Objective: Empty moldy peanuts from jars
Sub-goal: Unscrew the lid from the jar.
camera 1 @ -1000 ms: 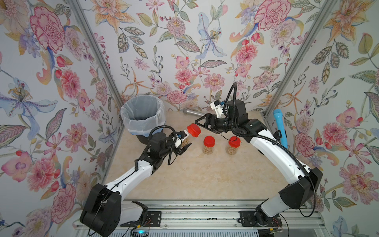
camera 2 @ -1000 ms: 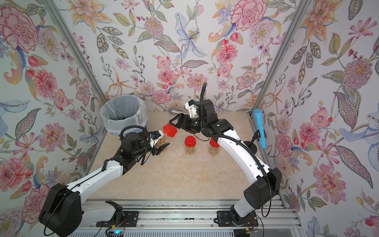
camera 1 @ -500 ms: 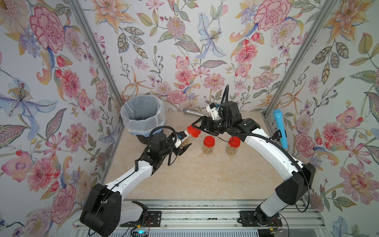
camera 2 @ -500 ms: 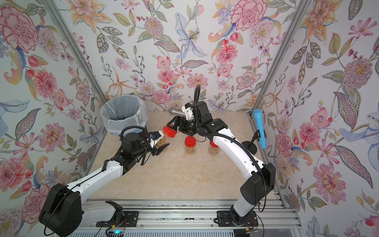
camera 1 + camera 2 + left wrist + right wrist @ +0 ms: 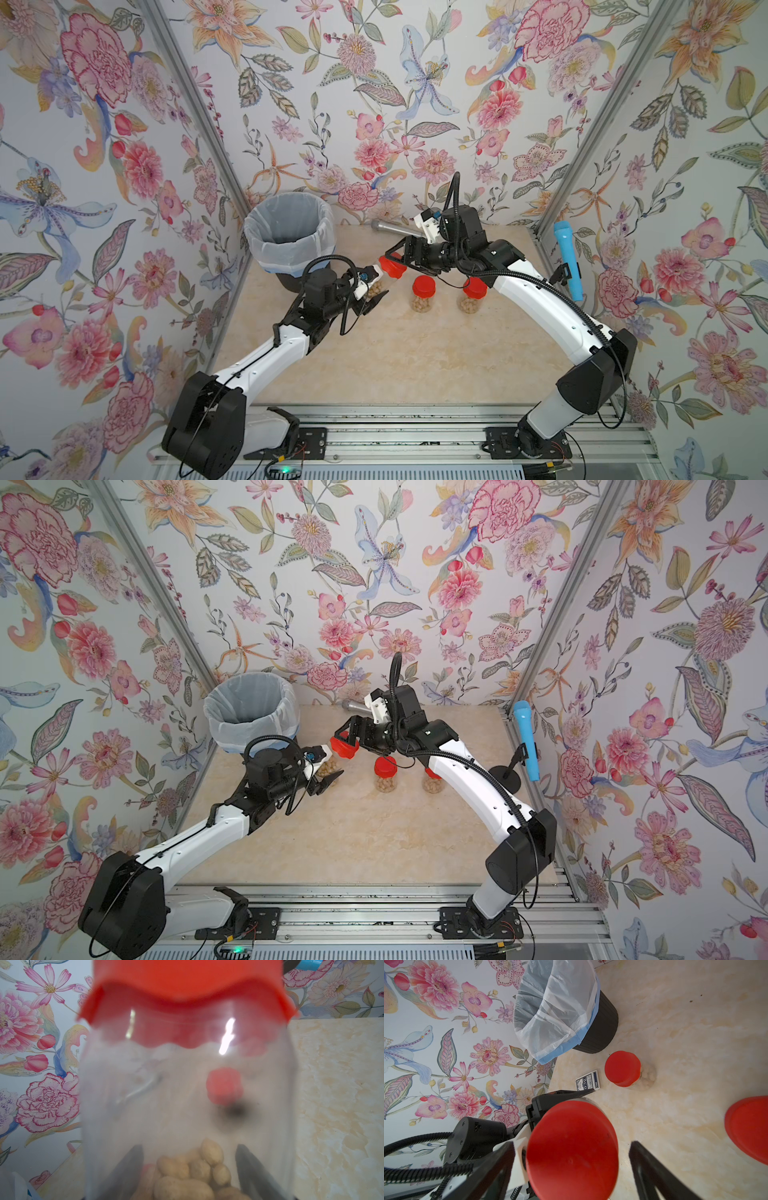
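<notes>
– Two end effectors on one jar: where do things stand?
– My left end effector [image 5: 374, 289] is clamped on the jar [image 5: 182, 1095]. It is lifted off the surface [image 5: 395, 353] just beside the bin [image 5: 291, 257] and tilted, with the peanuts [image 5: 193, 1172] settled at its base. My right end effector [image 5: 397, 262] is spread astride the red lid [image 5: 571, 1147], with gaps on both sides.
– And to do it well?
– Centre on the lid, close squarely on its rim, then twist while my left grips hard. I'd keep the neck raised, or nuts may spill short of the bin.
</notes>
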Controlling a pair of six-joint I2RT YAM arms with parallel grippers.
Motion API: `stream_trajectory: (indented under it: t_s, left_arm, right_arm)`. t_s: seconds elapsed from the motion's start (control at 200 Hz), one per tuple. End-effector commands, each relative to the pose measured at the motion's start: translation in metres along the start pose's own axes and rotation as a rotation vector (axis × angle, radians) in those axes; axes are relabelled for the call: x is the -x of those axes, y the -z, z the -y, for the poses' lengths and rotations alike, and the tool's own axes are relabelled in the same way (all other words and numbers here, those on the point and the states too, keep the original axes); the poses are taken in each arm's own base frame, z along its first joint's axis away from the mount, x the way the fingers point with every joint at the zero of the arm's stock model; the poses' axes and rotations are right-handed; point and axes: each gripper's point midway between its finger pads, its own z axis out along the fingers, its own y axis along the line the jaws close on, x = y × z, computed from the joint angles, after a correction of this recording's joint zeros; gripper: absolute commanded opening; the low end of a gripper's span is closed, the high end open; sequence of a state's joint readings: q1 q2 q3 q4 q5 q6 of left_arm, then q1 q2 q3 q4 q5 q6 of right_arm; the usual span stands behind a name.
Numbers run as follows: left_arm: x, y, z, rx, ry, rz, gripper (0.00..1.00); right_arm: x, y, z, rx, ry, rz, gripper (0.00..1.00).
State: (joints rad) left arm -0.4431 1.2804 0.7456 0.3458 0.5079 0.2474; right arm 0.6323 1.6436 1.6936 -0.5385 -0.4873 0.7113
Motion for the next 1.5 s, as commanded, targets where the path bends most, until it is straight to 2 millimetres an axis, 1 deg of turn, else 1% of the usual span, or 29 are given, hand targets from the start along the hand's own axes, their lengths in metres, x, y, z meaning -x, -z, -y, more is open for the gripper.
stream_trajectory:
  t_s: [0.0,0.12,0.375,0.385,0.405,0.766,1.001,1.126,1.261,1.396,1.491]
  left_arm:
    - [0.010,0.004,-0.009,0.038,-0.032,0.037,0.31]
    - [0.011,0.004,-0.010,0.043,-0.037,0.039,0.31]
    - [0.009,0.003,-0.010,0.039,-0.036,0.031,0.32]
    - [0.009,0.003,-0.010,0.040,-0.036,0.031,0.32]
    - [0.009,0.003,-0.010,0.041,-0.037,0.031,0.31]
    - [0.009,0.003,-0.010,0.041,-0.039,0.030,0.32]
    - [0.008,0.002,-0.010,0.039,-0.040,0.026,0.32]
    - [0.008,0.002,-0.010,0.036,-0.038,0.027,0.32]
    - [0.007,0.003,-0.008,0.034,-0.037,0.025,0.31]
    - [0.006,0.003,-0.006,0.024,-0.037,0.027,0.31]
    - [0.008,0.004,-0.003,0.003,-0.035,0.041,0.31]
  right_arm:
    - [0.004,-0.001,-0.005,-0.005,0.028,0.005,0.89]
    - [0.006,-0.001,-0.006,-0.003,0.041,0.009,0.89]
    - [0.004,-0.006,-0.002,-0.016,0.047,-0.005,0.87]
    - [-0.003,-0.009,-0.009,-0.004,0.059,-0.020,0.87]
    - [-0.005,-0.010,-0.011,-0.001,0.063,-0.026,0.87]
    - [-0.011,-0.015,-0.004,-0.026,0.068,-0.047,0.85]
    - [-0.008,-0.015,-0.005,-0.027,0.082,-0.038,0.80]
    - [-0.010,-0.018,-0.003,-0.027,0.084,-0.049,0.76]
    - [-0.009,-0.019,-0.002,-0.024,0.094,-0.050,0.68]
    - [-0.004,-0.015,-0.008,-0.001,0.144,-0.036,0.66]
    - [-0.004,-0.013,-0.020,0.084,0.190,-0.053,0.63]
